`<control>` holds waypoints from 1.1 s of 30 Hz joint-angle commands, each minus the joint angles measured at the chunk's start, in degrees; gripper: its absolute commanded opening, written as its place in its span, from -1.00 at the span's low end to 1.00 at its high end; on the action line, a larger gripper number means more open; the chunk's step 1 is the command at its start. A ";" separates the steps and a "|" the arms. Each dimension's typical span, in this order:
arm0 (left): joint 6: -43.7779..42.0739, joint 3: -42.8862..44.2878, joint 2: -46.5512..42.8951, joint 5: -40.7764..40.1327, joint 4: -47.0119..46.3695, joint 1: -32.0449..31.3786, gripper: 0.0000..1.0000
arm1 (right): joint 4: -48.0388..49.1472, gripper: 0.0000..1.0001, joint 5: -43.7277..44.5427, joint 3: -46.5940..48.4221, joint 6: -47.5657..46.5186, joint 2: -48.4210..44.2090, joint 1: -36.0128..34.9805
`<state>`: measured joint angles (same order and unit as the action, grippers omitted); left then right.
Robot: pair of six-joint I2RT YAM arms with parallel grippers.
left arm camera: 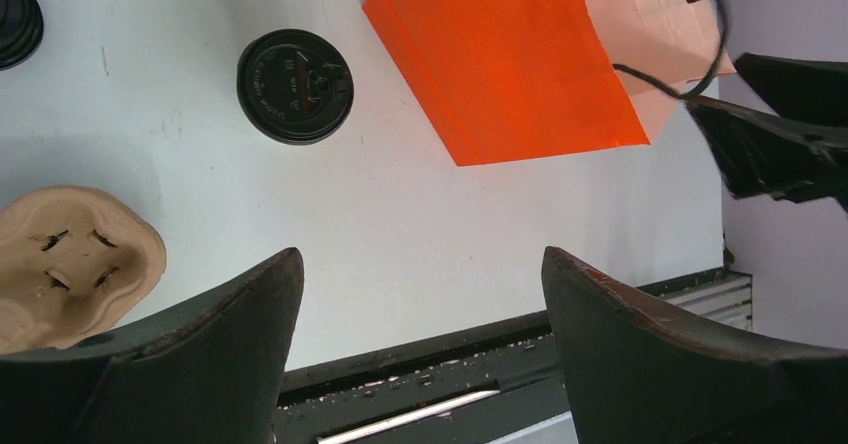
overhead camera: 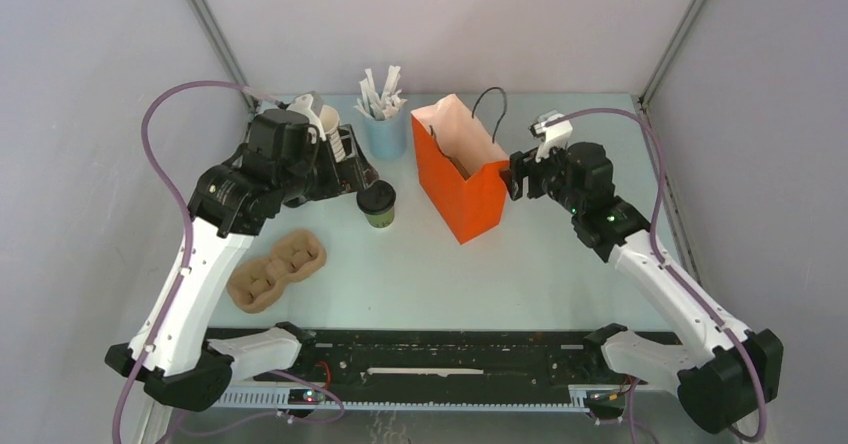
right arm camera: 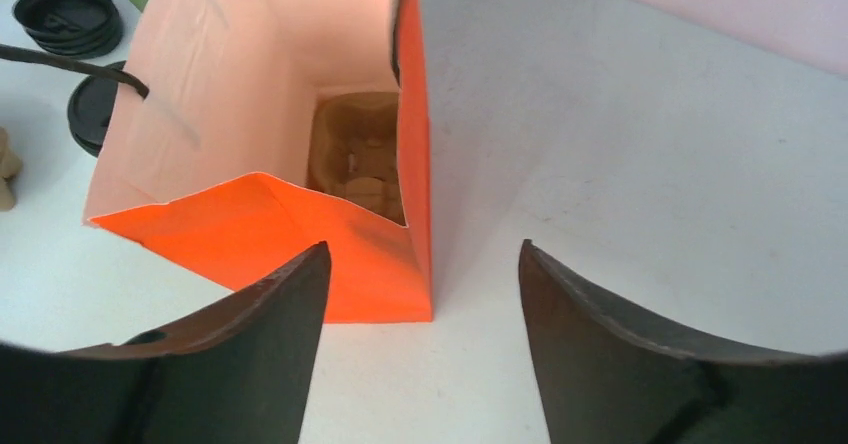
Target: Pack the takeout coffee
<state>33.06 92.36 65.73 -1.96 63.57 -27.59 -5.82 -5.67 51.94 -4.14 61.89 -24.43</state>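
Note:
The takeout coffee [overhead camera: 378, 204], a small green cup under a round black lid [left arm camera: 295, 86], stands upright on the table, left of the orange paper bag [overhead camera: 460, 174]. My left gripper [overhead camera: 355, 179] hangs open just left of and above the cup, apart from it, with nothing between its fingers [left arm camera: 250, 314]. At the bag's right edge my right gripper [overhead camera: 516, 179] is open and holds nothing. The right wrist view looks down into the open bag [right arm camera: 270, 234]; a brown pulp carrier [right arm camera: 360, 159] lies at its bottom.
A tan pulp cup carrier [overhead camera: 277, 269] lies at the front left. A light blue cup of white sticks [overhead camera: 383, 129] stands behind the coffee. A stack of black lids [right arm camera: 65, 14] sits at the back left. The bag's black cord handle [overhead camera: 490, 104] arches over its mouth.

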 commanded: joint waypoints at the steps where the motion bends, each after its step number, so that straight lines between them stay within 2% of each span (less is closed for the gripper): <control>1: -0.55 2.55 -1.84 -2.52 0.02 0.44 0.86 | -16.17 0.67 5.64 8.17 5.94 -4.14 -0.73; 3: -1.14 3.60 -1.71 -3.38 0.69 0.44 0.86 | -22.61 0.97 7.18 9.37 9.46 -7.02 -2.67; 5: -1.65 5.64 -1.43 -4.46 1.83 0.44 0.86 | -27.44 0.99 8.94 9.70 12.43 -9.82 -6.81; 9: -2.16 8.87 -1.81 -6.67 3.31 0.44 0.86 | -32.36 0.99 15.54 10.09 20.02 -10.98 -20.08; 11: -2.19 9.63 -2.42 -7.80 3.73 0.44 0.87 | -31.33 0.99 17.02 9.81 22.22 -7.92 -25.58; 15: -1.80 8.94 -4.86 -8.62 3.92 0.44 0.86 | -24.11 0.99 18.50 11.78 20.49 0.77 -34.67; 19: -0.83 7.26 -8.25 -9.82 5.19 0.44 0.86 | -16.95 0.99 14.26 15.21 18.66 12.39 -36.36; 22: 0.08 6.30 -10.45 -9.77 6.81 0.44 0.86 | -14.74 0.99 13.67 21.57 16.50 21.82 -37.14; 27: 1.16 5.84 -13.59 -8.91 9.52 0.44 0.86 | -19.79 0.99 19.52 38.64 14.06 38.52 -37.49; 33: 1.48 4.91 -16.20 -7.31 11.09 0.44 0.86 | -29.81 0.99 23.03 58.63 12.90 53.02 -36.75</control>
<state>33.45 98.63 50.41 -10.31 73.38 -27.55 -29.34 13.30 100.55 10.26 109.89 -61.47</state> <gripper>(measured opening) 0.929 0.993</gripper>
